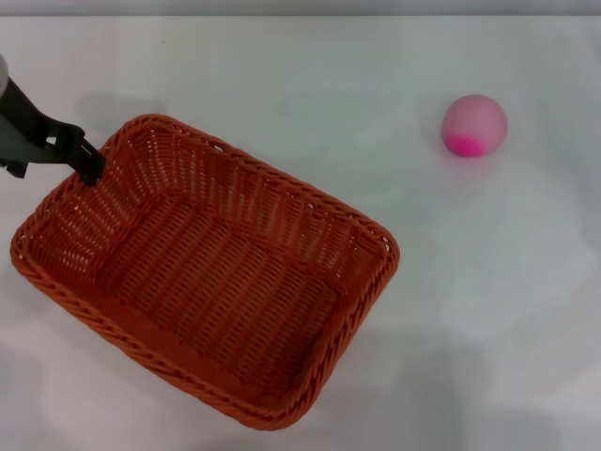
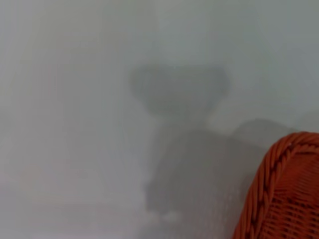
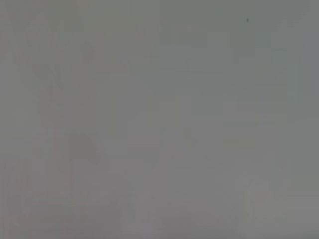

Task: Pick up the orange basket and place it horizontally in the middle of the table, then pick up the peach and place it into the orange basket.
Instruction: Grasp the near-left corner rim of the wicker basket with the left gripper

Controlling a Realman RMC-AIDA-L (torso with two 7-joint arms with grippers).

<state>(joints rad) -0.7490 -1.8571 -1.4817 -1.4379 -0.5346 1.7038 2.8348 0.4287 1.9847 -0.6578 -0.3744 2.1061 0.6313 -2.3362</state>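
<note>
One black left gripper [image 1: 91, 167] we see at the rim of the woven orange wicker basket [image 1: 211, 272]; whether it clamps, we cannot tell. We see the small pink round peach [image 1: 474, 125] lying well apart on the white table [image 1: 310, 85].

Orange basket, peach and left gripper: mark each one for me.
orange basket [image 1: 216, 282], head view, woven floor inside it.
peach [image 1: 474, 124], head view, middle of the fruit.
left gripper [image 1: 91, 169], head view, black fingertips at the basket's far-left rim.

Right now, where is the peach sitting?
In the head view the peach rests on the table toward the far right, apart from the orange basket, which lies at an angle on the left.
</note>
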